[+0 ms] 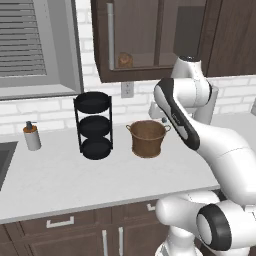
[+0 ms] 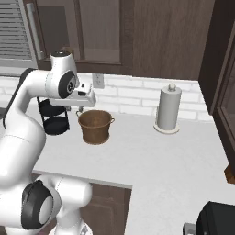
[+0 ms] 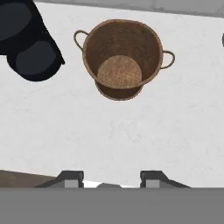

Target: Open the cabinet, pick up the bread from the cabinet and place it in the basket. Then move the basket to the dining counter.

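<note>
The dark brown cabinet (image 1: 150,40) hangs on the wall with its glass doors shut. Behind the left pane the small golden bread (image 1: 125,60) rests on the lowest shelf. The woven basket (image 1: 148,138) (image 2: 95,126) stands upright and empty on the white counter below; from above, the hand view shows its bare bottom (image 3: 120,59). My gripper (image 3: 111,178) (image 2: 71,108) hovers above the counter, nearer to the robot than the basket and pointing down. Its fingers stand apart with nothing between them. The dining counter is out of view.
A black three-tier rack (image 1: 93,125) (image 3: 30,48) stands just left of the basket. A soap dispenser (image 1: 32,136) and a sink edge (image 1: 4,160) are at the far left. A paper towel roll (image 2: 168,110) stands to the right, near a tall dark cabinet side (image 2: 220,69).
</note>
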Controlling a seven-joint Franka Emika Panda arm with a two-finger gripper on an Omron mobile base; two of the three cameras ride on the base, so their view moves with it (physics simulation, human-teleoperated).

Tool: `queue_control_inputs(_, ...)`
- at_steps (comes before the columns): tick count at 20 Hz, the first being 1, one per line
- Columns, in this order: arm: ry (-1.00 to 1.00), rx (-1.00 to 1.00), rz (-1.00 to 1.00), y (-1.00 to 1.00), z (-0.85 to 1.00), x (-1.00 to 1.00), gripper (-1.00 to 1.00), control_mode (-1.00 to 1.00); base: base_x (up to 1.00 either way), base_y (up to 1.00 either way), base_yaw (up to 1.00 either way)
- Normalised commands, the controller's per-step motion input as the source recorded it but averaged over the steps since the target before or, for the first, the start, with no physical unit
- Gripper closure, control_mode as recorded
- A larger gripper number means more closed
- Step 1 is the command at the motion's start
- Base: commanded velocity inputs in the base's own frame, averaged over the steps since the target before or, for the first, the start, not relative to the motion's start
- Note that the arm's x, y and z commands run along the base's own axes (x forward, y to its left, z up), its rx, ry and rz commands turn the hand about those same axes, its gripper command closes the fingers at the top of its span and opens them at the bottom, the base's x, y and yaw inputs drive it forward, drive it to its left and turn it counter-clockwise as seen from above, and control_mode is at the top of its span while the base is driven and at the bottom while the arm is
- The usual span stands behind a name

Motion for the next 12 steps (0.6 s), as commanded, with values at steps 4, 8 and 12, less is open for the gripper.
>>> queue_control_inputs(4,0.04,-0.01,0.0,0.03,-0.03,-0.03,-1.0,-1.0,0.0,0.0,0.0)
queue_control_inputs(8,-0.09,0.0,0.0,0.34,0.13,-0.39,-1.0,-1.0,0.0,0.0,0.0)
queue_control_inputs(12,-0.2,0.0,0.0,0.63,0.63,-0.23,-1.0,-1.0,0.0,0.0,0.0)
